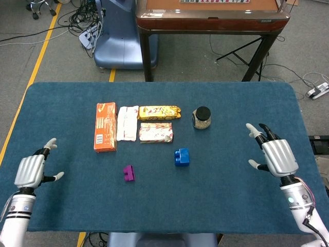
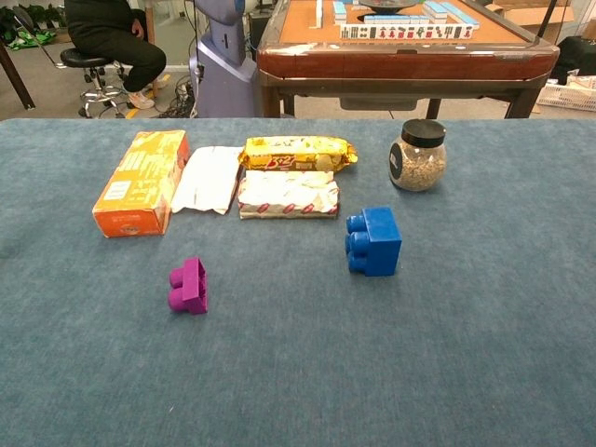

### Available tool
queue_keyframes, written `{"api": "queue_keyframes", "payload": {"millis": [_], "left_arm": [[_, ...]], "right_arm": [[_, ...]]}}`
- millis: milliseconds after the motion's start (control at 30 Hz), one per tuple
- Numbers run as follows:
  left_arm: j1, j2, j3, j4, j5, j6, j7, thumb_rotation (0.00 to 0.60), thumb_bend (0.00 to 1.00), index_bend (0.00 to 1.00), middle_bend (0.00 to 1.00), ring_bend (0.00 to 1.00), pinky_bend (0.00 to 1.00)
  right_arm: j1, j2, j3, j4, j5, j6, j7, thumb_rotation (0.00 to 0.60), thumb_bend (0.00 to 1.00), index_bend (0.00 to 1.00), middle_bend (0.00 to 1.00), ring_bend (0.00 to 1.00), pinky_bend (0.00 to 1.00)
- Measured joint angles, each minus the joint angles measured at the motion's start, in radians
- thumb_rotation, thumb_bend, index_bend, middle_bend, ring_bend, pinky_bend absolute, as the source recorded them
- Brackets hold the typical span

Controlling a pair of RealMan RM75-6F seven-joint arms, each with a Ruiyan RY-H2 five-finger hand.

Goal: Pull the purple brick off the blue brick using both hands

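Observation:
The purple brick [image 1: 128, 173] [image 2: 188, 286] lies on its own on the blue table, left of centre. Apart from it, to the right, the blue brick [image 1: 181, 156] [image 2: 374, 240] rests on its side. In the head view my left hand [image 1: 32, 170] hovers at the table's left edge, fingers spread, holding nothing. Far out near the right edge is my right hand [image 1: 274, 155], also spread and empty. Neither hand shows in the chest view.
Behind the bricks lie an orange box [image 1: 105, 126], a white packet [image 1: 127, 123], a yellow snack bar [image 1: 159, 111] and a pale wrapped pack [image 1: 156, 132]. A black-lidded jar [image 1: 201, 118] stands at the back right. A wooden table [image 1: 211, 15] stands beyond the blue table.

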Motion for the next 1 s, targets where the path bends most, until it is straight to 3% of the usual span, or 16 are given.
{"api": "queue_keyframes", "payload": {"millis": [367,667,1000], "left_arm": [[0.149,0.146,0.046,0.008,0.033,0.076,-0.09,0.6,0.13,0.15,0.2,0.23,0.43],[0.216,0.119,0.066,0.087,0.091,0.124,-0.112,0.6,0.13,0.17,0.19,0.23,0.42],[0.226,0.09,0.045,0.1,0.127,0.122,-0.098,0.6,0.13,0.17,0.19,0.23,0.42]], "right_arm": [[-0.169,0.064,-0.039,0.033,-0.054,0.133,0.134,0.6,0.0,0.17,0.31,0.31,0.38],[-0.248,0.067,-0.04,0.083,-0.064,0.165,0.211,0.6,0.0,0.19,0.31,0.31,0.38],[-0.259,0.062,-0.015,0.088,-0.077,0.137,0.219,0.6,0.0,0.2,0.31,0.31,0.38]]}}
